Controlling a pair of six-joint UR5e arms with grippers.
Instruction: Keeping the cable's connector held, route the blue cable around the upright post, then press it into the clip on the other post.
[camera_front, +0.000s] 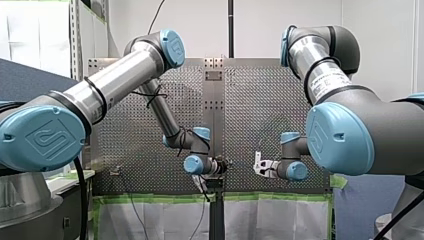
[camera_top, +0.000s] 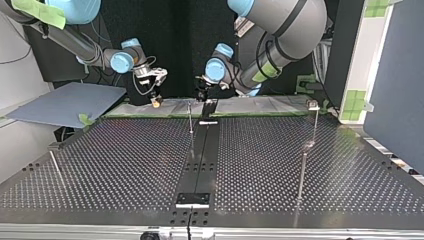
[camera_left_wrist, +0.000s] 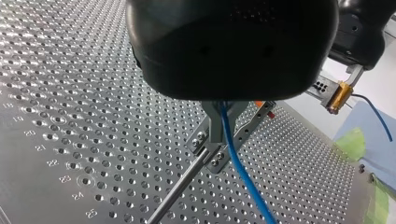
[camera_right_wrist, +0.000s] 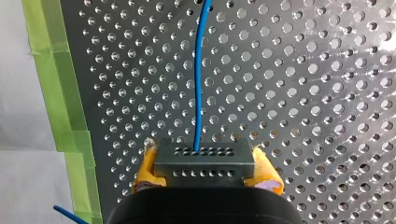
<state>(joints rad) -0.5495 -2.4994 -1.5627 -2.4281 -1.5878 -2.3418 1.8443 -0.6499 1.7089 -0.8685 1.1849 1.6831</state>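
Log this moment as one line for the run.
right gripper: shut on connector | left gripper: shut on blue cable, by upright post

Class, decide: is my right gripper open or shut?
Shut on the blue cable's connector: in the left wrist view, my right gripper shows no gap between its yellow pads, where the cable leaves.

Front view: bright, even room light off pale walls. Counter mid-grey w/ soft sheen, no hard shadows. Top view: dimmer, bg behind arms near black. Overhead light gives a pale band along counter's far edge, and thin posts mirror faintly in the glossy plate. Left wrist view: strong glare on hole rims beside left tool. Tool housing a dark, unfocused mass close to lens. Right wrist view: hot specular patch ahead of right tool, off to one side. Yellow pads well lit.
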